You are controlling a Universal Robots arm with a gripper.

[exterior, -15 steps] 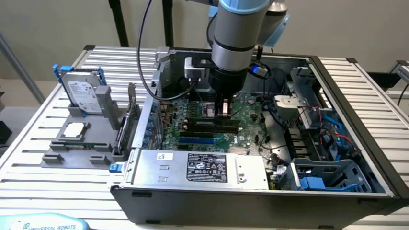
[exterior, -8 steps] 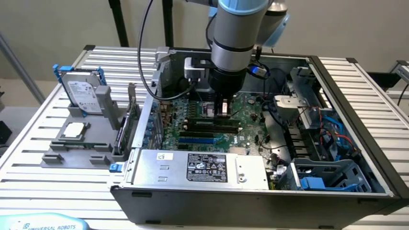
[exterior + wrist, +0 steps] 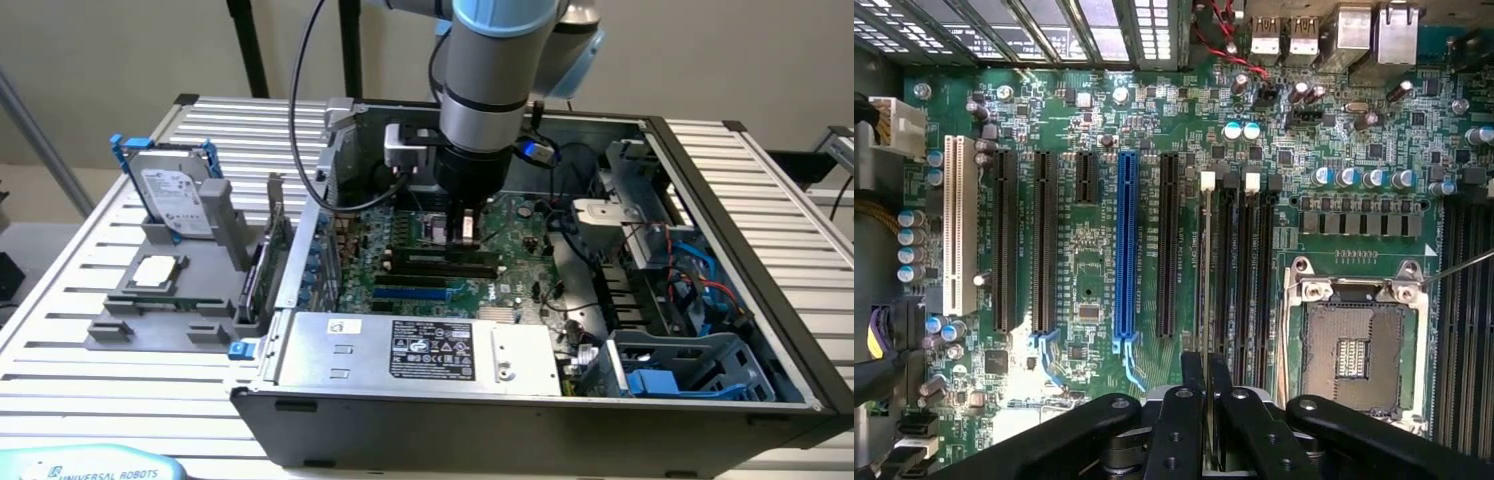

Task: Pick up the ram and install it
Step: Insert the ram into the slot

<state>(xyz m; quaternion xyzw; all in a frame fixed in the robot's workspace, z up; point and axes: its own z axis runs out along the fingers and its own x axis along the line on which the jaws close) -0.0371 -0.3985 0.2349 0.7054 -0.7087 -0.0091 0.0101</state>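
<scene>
My gripper [image 3: 467, 240] reaches down into the open computer case [image 3: 747, 300], over the motherboard [image 3: 414, 225]. In the wrist view its two black fingers [image 3: 1184, 400] stand close together on the ram [image 3: 1206, 290], a thin stick seen edge-on. The ram runs along one of the black memory slots, in line with a white slot clip [image 3: 1207, 181]. In the exterior view the ram [image 3: 434, 257] is a long dark strip standing at the slots under the gripper. I cannot tell whether it is fully seated.
An empty processor socket [image 3: 1351, 350] lies beside the memory slots, a blue expansion slot [image 3: 1124, 250] on the other side. The power supply [image 3: 414, 350] fills only the left part of the case's front in the exterior view. Outside, on the exterior view's left, a grey holder [image 3: 147, 320] carries a hard drive [image 3: 174, 190], a processor chip [image 3: 154, 270] and a green card [image 3: 274, 250].
</scene>
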